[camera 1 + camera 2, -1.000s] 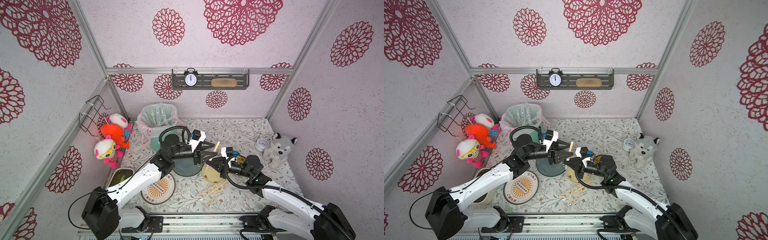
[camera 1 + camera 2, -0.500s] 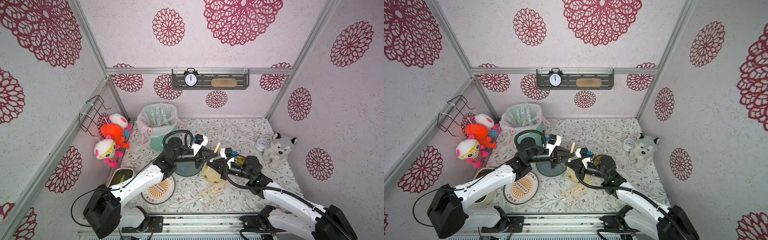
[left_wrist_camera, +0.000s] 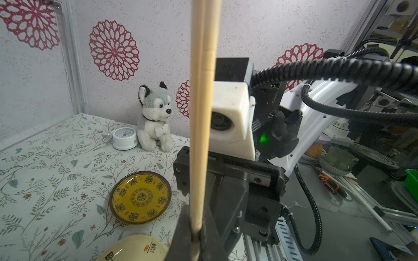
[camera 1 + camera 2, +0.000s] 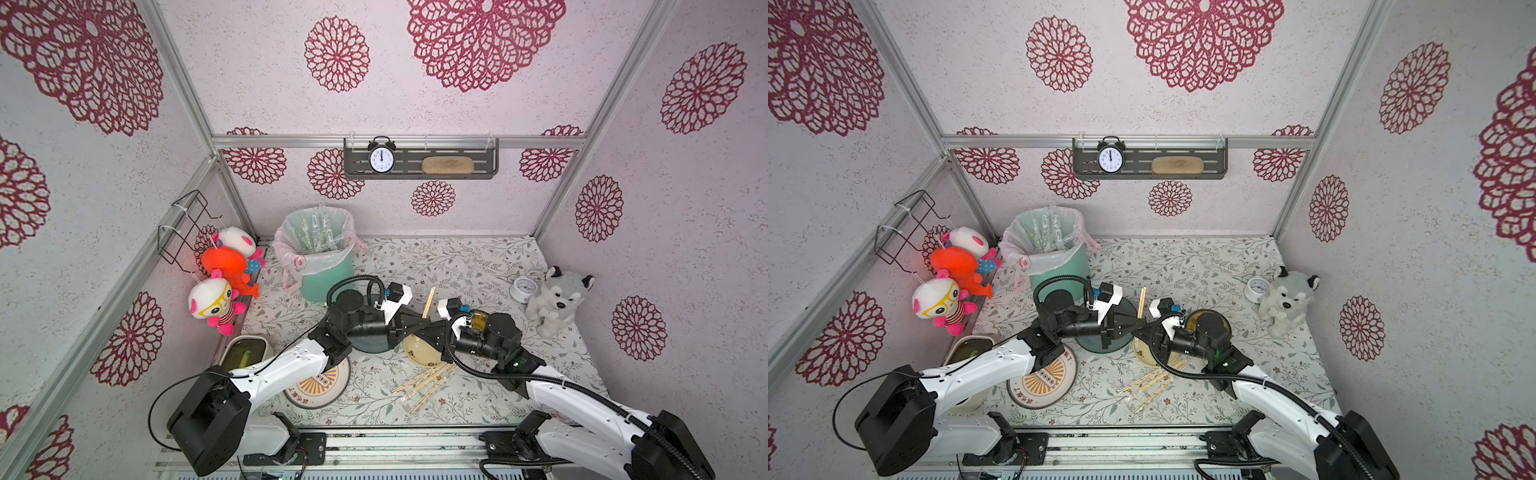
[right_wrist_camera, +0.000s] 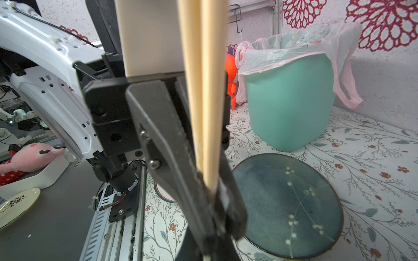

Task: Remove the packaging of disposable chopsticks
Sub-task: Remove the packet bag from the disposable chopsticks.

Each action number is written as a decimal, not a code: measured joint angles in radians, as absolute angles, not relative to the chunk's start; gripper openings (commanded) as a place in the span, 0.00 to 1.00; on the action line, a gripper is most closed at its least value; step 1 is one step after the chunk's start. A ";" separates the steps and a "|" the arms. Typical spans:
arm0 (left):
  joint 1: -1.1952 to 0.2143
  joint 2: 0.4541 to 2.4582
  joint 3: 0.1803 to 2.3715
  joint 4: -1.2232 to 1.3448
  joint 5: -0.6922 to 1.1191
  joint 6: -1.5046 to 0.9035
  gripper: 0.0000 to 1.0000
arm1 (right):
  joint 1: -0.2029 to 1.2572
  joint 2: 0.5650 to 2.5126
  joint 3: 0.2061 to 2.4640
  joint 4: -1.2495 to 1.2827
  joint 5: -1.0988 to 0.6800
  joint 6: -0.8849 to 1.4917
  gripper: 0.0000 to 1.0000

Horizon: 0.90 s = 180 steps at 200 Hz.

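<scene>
Up at mid-table, the disposable chopsticks (image 4: 428,302) point to 12 o'clock, with the left gripper (image 4: 419,328) and right gripper (image 4: 429,331) both clamped on the lower end (nose to nose). Loose sticks (image 4: 424,380) lie at 6 o'clock of the cream bowl (image 4: 415,363). The packaging (image 4: 316,232) sits in the bin (image 4: 324,286) at 10 o'clock.

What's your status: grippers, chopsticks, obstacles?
Both shut: left gripper, right gripper, on one chopstick pair, upright. No wrapper discernible on it. Bowl below, nothing blocking.
</scene>
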State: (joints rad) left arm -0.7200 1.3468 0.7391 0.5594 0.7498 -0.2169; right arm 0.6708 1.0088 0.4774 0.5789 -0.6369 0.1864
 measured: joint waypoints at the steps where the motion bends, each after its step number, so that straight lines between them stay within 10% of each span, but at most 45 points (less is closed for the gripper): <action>1: -0.720 1.347 0.739 0.560 0.749 -0.218 0.00 | 0.671 1.009 0.477 0.580 -0.638 0.186 0.00; 37: -0.713 1.327 0.719 0.562 0.744 -0.220 0.00 | 0.679 1.011 0.446 0.632 -0.640 0.187 0.00; 53: -0.710 1.327 0.712 0.562 0.749 -0.234 0.00 | 0.682 1.006 0.430 0.640 -0.639 0.193 0.41; 85: -0.653 1.330 0.711 0.514 0.741 -0.250 0.00 | 0.676 0.949 0.408 0.678 -0.596 0.189 0.58; 163: -0.635 1.347 0.715 0.434 0.880 -0.213 0.00 | 0.624 0.886 0.427 0.684 -0.572 0.188 0.69; 180: -0.636 1.347 0.715 0.424 0.897 -0.207 0.00 | 0.607 0.936 0.466 0.710 -0.604 0.206 0.98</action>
